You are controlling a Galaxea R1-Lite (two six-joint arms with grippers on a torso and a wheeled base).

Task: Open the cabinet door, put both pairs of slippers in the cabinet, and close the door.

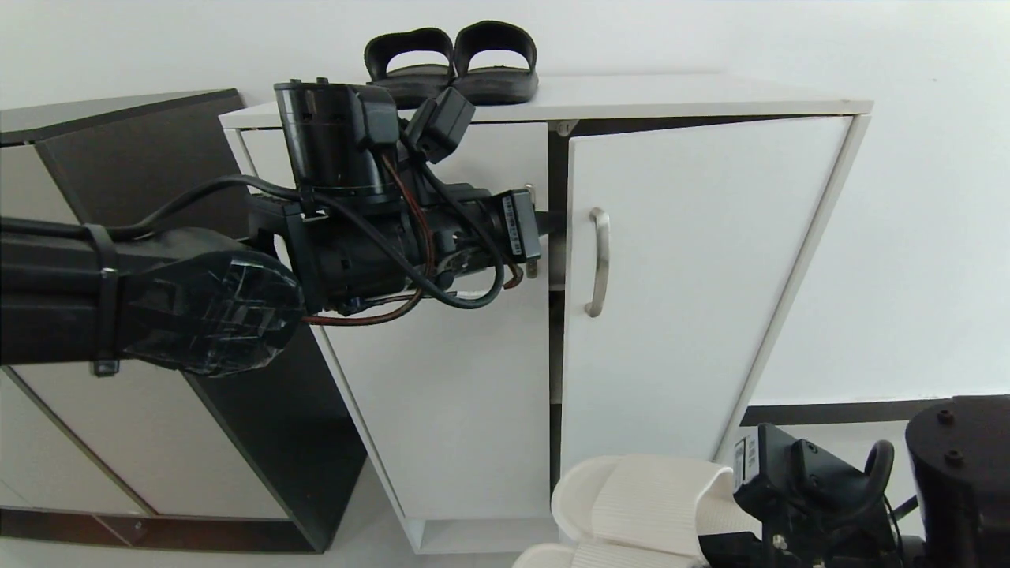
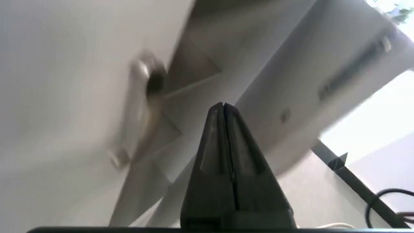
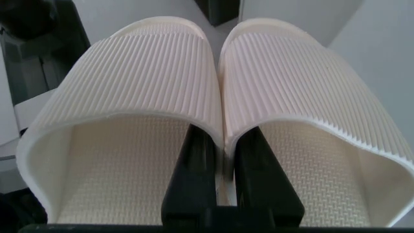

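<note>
The white cabinet (image 1: 442, 379) has two doors with a dark gap between them. My left gripper (image 1: 552, 223) is shut, its tips (image 2: 223, 107) poking into that gap beside the left door's handle (image 2: 138, 110). The right door (image 1: 678, 300) carries a metal handle (image 1: 600, 262). A black pair of slippers (image 1: 454, 63) lies on the cabinet top. Low at the front right, my right gripper (image 3: 224, 168) is shut on the white pair of slippers (image 1: 639, 505), one finger inside each slipper, pinching their adjoining walls (image 3: 220, 97) together.
A dark cabinet (image 1: 134, 158) stands against the white cabinet's left side. A white wall runs behind and to the right, with a dark skirting strip (image 1: 821, 410) at floor level. Open floor lies in front of the right door.
</note>
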